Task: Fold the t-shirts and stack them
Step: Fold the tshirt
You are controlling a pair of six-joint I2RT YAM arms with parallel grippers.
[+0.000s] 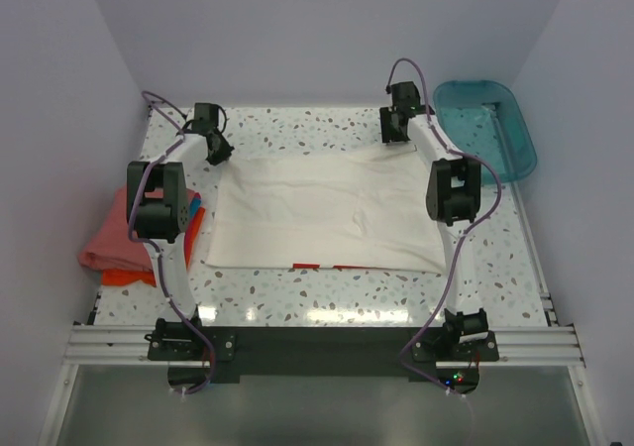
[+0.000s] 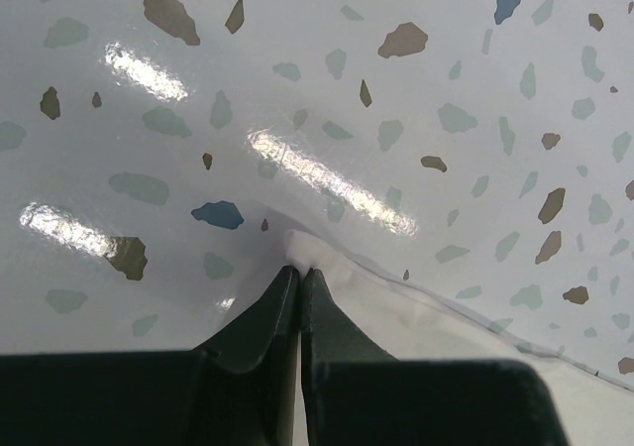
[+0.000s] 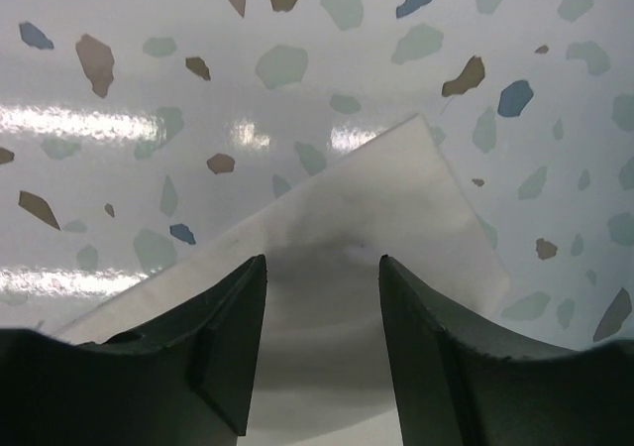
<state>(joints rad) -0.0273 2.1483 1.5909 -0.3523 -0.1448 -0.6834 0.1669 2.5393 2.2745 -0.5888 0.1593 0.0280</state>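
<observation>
The large white t-shirt (image 1: 327, 213) lies spread flat mid-table, with a strip of red print (image 1: 337, 266) showing at its near edge. My left gripper (image 1: 216, 149) is at its far left corner. In the left wrist view the jaws (image 2: 301, 271) are shut, and a tip of the white cloth (image 2: 446, 327) is pinched between them. My right gripper (image 1: 396, 129) is at the far right corner. It is open (image 3: 322, 263), with its fingers astride the shirt's corner (image 3: 396, 198). Folded salmon-pink (image 1: 107, 240), orange-red (image 1: 129, 276) and blue (image 1: 198, 208) tees lie at the left edge, partly hidden by the left arm.
A teal translucent tub (image 1: 490, 129) stands at the far right corner. White walls close in the table on three sides. Speckled tabletop (image 1: 317, 302) shows between the shirt and the arm bases.
</observation>
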